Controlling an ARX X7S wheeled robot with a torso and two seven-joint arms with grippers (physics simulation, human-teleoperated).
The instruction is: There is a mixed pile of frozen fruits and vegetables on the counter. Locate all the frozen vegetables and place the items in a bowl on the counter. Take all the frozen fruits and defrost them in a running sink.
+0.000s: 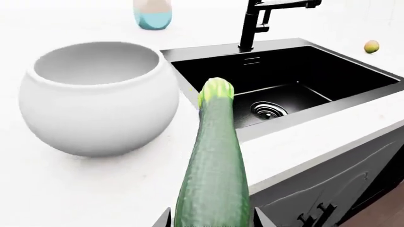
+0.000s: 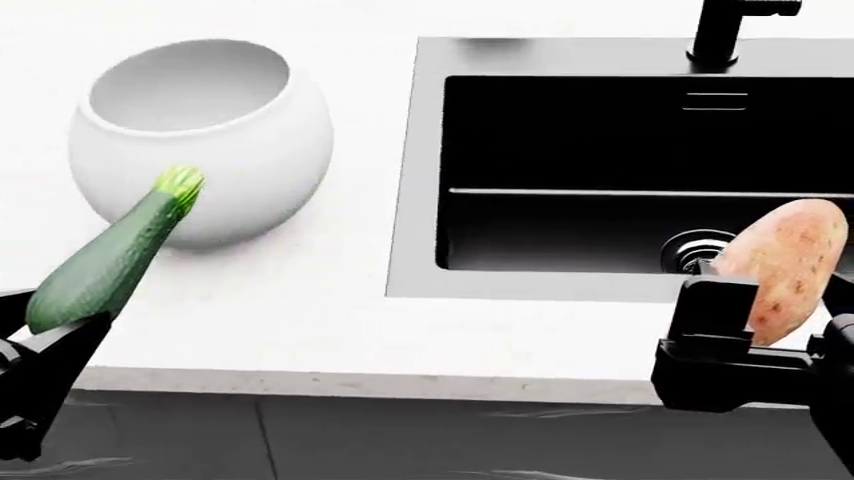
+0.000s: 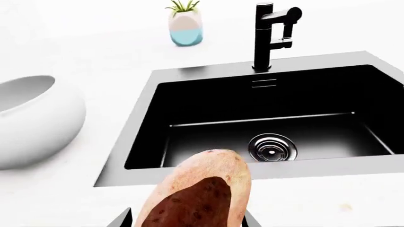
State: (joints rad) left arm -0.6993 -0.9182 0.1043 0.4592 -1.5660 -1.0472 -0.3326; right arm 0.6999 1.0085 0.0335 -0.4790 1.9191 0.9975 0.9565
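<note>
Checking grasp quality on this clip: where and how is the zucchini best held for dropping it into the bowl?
At its thick dark end, as the left gripper has it now. The zucchini is long and straight, so a rear grip leaves the light stem end free to point at the bowl opening.

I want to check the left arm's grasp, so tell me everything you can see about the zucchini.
The zucchini is long, dark green and faintly mottled, with a smooth, slightly glossy skin and a light green stem end. The left claw is shut on its lower end, so it is lifted off the counter. It tilts up and away from the claw, stem end toward the bowl, in front of the bowl's side. The tip does not touch the bowl. It looks whole, uncut.
</note>
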